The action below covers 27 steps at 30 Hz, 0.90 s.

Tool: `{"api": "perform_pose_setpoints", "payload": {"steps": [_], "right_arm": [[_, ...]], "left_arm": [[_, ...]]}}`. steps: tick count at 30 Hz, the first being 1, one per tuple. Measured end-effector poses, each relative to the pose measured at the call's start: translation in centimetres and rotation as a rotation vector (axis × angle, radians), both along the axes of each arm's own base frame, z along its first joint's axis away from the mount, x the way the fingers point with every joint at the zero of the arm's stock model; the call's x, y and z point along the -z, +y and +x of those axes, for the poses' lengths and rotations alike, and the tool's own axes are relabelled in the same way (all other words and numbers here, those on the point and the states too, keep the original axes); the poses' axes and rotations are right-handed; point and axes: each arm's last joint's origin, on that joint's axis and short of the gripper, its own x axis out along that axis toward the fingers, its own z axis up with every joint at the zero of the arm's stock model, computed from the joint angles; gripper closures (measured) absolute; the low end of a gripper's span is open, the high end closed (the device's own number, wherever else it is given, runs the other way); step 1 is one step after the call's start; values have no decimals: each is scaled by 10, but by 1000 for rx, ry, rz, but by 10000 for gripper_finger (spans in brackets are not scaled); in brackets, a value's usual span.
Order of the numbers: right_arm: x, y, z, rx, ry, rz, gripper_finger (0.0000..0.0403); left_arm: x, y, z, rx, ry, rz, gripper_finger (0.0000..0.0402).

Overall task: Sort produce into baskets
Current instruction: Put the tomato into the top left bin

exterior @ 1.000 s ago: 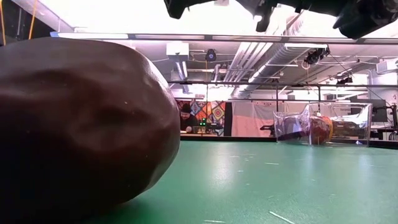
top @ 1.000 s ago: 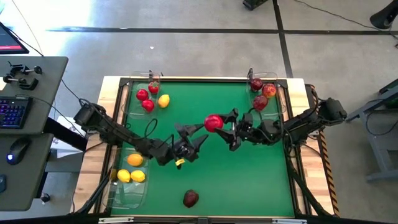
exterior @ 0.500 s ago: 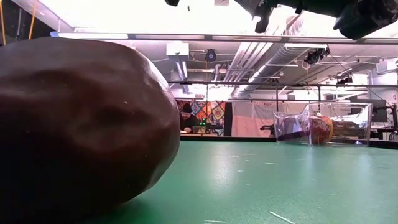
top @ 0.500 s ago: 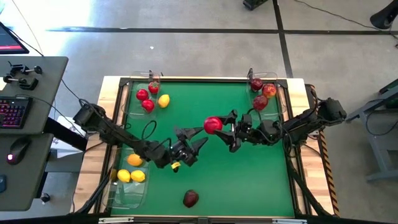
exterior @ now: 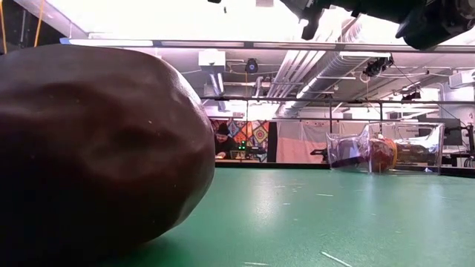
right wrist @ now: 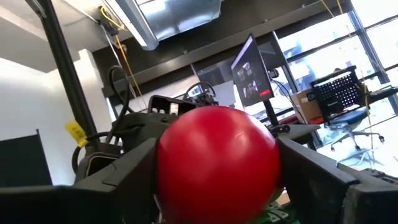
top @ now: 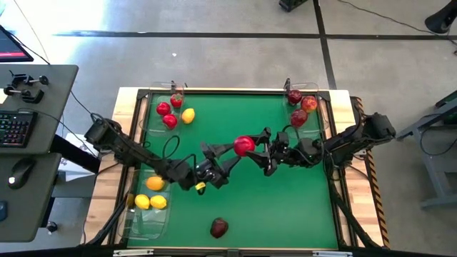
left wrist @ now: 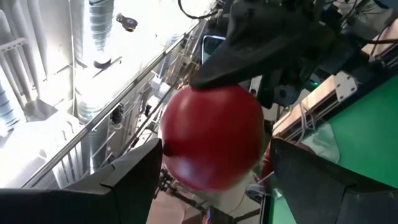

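Low view, closest thing: a dark brown avocado (exterior: 96,148) fills my screen's left half. From above it lies at 6 o'clock on the mat (top: 219,228), by the near edge and apart from both arms.
Surface: a green mat (top: 285,200) in a wooden frame, with grey floor all round.
Room: looking level across the table, I see ceiling ducts, strip lights and a person (exterior: 221,141) seated far back.
Centre of mat: the red apple (top: 244,145) is up off the surface between the two arms.
Right gripper (top: 251,146): reaches in from 3 o'clock, both fingers pressed against the red apple's sides and carrying it.
Left gripper (top: 234,153): comes from 8 o'clock, fingers spread wide to either side of the same apple; on its wrist camera I see a gap at one finger.
Hard to make out: I cannot tell whether the left fingers touch the apple at all. From table height both grippers are cut off at the frame's upper edge.
Tray at 8 o'clock (top: 146,223): three lemons (top: 155,183).
Tray at 11 o'clock (top: 153,100): three small red fruits (top: 163,109). One lemon (top: 188,116) sits at its inner edge; in or out, I cannot tell.
Tray at 1 o'clock (top: 314,89): three apples (top: 298,118).
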Motion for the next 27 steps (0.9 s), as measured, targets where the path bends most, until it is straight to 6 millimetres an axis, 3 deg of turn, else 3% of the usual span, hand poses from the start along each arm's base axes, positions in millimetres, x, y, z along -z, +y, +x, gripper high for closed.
{"api": "perform_pose_setpoints", "payload": {"steps": [27], "right_arm": [[-5,3,7,-20,24,6,122]], "left_arm": [[-1,7,3,-3,19,52,115]]}}
